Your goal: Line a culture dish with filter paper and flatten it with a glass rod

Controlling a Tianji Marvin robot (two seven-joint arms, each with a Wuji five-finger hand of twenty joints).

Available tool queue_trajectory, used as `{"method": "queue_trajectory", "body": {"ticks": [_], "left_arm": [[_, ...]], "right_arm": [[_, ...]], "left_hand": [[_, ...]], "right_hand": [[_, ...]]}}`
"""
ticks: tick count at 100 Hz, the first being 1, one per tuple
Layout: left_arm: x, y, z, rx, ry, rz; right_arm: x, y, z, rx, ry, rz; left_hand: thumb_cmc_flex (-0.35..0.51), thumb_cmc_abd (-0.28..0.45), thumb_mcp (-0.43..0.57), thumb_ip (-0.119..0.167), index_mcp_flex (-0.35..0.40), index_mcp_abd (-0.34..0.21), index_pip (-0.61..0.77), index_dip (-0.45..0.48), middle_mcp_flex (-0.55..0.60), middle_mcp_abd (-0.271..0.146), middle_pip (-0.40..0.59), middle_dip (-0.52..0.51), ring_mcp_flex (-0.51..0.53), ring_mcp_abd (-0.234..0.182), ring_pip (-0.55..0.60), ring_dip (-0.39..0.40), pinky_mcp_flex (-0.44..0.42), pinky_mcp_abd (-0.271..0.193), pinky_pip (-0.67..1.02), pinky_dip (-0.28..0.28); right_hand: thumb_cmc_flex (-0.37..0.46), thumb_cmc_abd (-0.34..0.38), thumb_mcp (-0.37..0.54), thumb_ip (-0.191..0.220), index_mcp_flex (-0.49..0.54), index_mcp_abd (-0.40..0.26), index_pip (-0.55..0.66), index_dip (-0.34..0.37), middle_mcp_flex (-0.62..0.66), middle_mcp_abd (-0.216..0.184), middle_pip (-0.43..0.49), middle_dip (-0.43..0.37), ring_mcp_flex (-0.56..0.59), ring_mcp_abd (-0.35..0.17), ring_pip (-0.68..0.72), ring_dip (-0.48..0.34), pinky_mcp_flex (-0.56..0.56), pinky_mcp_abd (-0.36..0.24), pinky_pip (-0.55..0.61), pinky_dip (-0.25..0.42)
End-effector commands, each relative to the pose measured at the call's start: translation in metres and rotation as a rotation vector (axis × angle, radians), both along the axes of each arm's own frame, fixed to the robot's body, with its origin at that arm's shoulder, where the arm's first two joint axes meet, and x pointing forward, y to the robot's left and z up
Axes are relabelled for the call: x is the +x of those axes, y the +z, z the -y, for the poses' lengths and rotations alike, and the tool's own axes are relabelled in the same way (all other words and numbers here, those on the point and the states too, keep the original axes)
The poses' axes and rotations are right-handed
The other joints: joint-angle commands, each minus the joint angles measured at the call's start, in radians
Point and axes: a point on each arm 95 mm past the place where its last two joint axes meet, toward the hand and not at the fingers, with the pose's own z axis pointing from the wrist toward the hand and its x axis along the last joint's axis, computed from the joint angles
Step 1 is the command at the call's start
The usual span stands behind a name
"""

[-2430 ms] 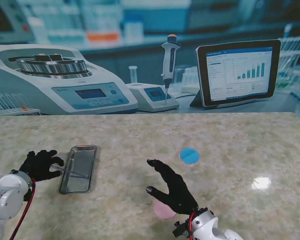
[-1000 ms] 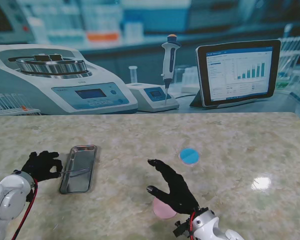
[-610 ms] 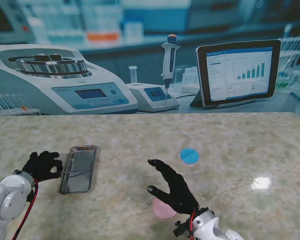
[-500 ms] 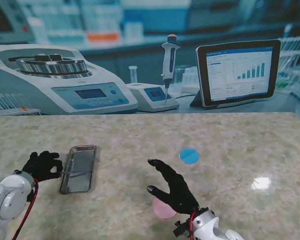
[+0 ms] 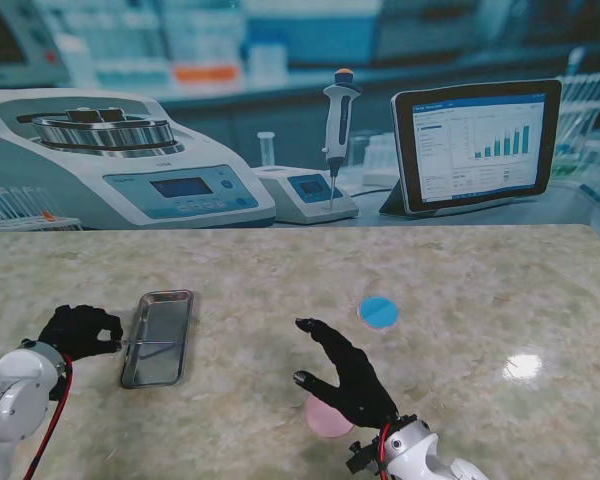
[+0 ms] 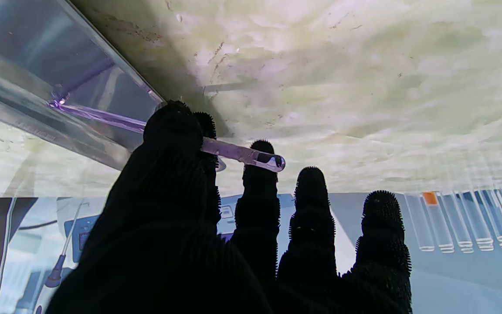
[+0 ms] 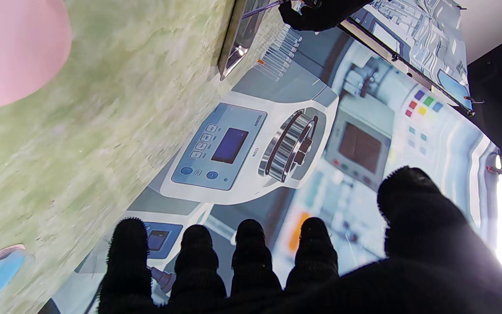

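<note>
A: Stand view: the left robot hand [image 5: 78,331] is seen at the left of the desk [image 5: 460,270], just beside the near-left edge of the metal tray [image 5: 158,338]. How is the glass rod [image 5: 148,343] held?

B: In the left wrist view the glass rod [image 6: 238,153] is pinched between the thumb [image 6: 170,131] and a fingertip, with its rounded end resting against another fingertip [image 6: 260,150]. The rest of the rod is stretched out over the rim of the metal tray [image 6: 50,131], apart from the desk [image 6: 342,78].

A: And the right robot hand [image 5: 348,376]?

B: It is spread and nothing is held by it; in the right wrist view the fingers [image 7: 251,244] are seen apart, raised off the desk.

A: Where are the other things found?

B: A pink disc [image 5: 326,418] is partly covered by the right robot hand in the stand view, at the near middle of the desk. A blue disc [image 5: 380,312] is placed farther from me and slightly right, near the fingertips but not touched. Whether either one is the dish or the paper cannot be told. Both are kept well apart from the rod and the tray.
</note>
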Motion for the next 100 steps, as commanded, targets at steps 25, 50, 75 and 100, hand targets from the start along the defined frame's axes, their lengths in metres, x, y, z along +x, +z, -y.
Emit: {"method": "queue_trajectory", "body": {"ticks": [25,50,75,100], "left_arm": [[-0.002,0.005,-0.002,-0.008,0.008,0.008],[-0.002,0.006,-0.002,-0.017,0.011,0.022],[-0.004,0.008,-0.004,-0.041,0.020,0.070],[-0.006,0.014,-0.006,-0.068,0.018,0.096]], "right_arm": [[-0.002,0.000,-0.003,0.006,0.001,-0.009],[-0.002,0.000,-0.003,0.005,0.000,-0.008],[-0.002,0.000,-0.003,0.004,0.001,-0.008],[-0.002,0.000,-0.004,0.001,0.002,-0.008]], "left_hand": [[0.022,-0.002,0.155,0.005,0.084,-0.051,0.065,-0.010,0.309,-0.050,0.073,0.207,0.231,0.013,0.220,0.082,0.086,0.041,0.402,0.064],[-0.053,-0.075,0.329,-0.035,0.103,-0.070,0.089,-0.013,0.399,-0.053,0.067,0.243,0.351,0.057,0.389,0.160,0.178,0.083,0.667,0.085],[-0.138,-0.160,0.545,-0.087,0.120,-0.098,0.128,0.029,0.465,-0.062,0.074,0.280,0.418,0.070,0.439,0.178,0.233,0.114,0.727,0.094],[-0.164,-0.183,0.617,-0.109,0.124,-0.112,0.141,0.081,0.476,-0.067,0.065,0.305,0.417,0.067,0.439,0.180,0.229,0.113,0.722,0.089]], "right_hand": [[0.001,0.021,-0.020,0.020,-0.008,-0.042,0.016,0.022,-0.010,-0.021,0.010,-0.006,0.007,-0.011,0.024,0.011,-0.002,-0.004,0.030,0.004],[0.001,0.019,-0.021,0.020,-0.008,-0.040,0.015,0.027,-0.009,-0.022,0.011,-0.007,0.007,-0.011,0.025,0.011,-0.001,-0.004,0.040,0.006],[0.000,0.020,-0.020,0.020,-0.008,-0.041,0.015,0.030,-0.009,-0.021,0.013,-0.008,0.008,-0.012,0.026,0.011,-0.001,-0.004,0.047,0.006],[0.001,0.018,-0.020,0.020,-0.009,-0.040,0.017,0.035,-0.009,-0.021,0.018,-0.007,0.008,-0.012,0.028,0.011,-0.001,-0.004,0.054,0.008]]}}
